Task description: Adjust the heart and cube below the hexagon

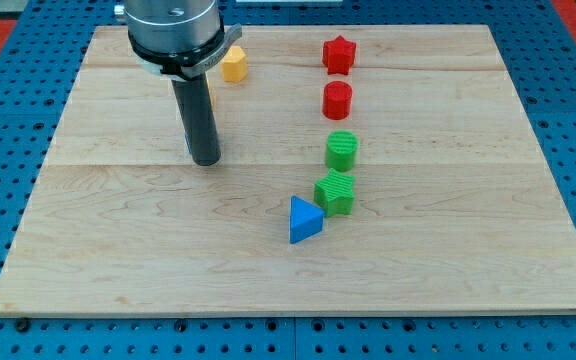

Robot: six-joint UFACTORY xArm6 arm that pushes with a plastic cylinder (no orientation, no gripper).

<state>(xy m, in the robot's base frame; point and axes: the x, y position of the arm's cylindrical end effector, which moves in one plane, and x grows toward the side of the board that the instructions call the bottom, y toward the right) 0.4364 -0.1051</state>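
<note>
My arm has no pincer at all, only a dark rod, so there is nothing to open or close. My tip (205, 161) rests on the wooden table (468, 280), below the yellow hexagon (233, 63) and a little toward the view's left of it. The hexagon sits near the view's top, just beside the wide part of the rod. A thin bit of yellow (211, 92) peeks out at the rod's right edge, below the hexagon. I think that is the heart, but most of it is hidden. I can see only a thin bit of the blue cube at the rod's left edge, and the rest is hidden behind the rod too. Well to the view's right of the hexagon are a red star (339, 54), a red round block (337, 100), a green round block (341, 150) and a green ridged block (335, 191). A blue pointy block (304, 219) is touching or almost touching that last one. The heart and cube look small, hard and light. I think they will slide easily on the smooth wood and may spin if hit on a corner. It seems best to push each one slowly on the middle of a flat side.
</note>
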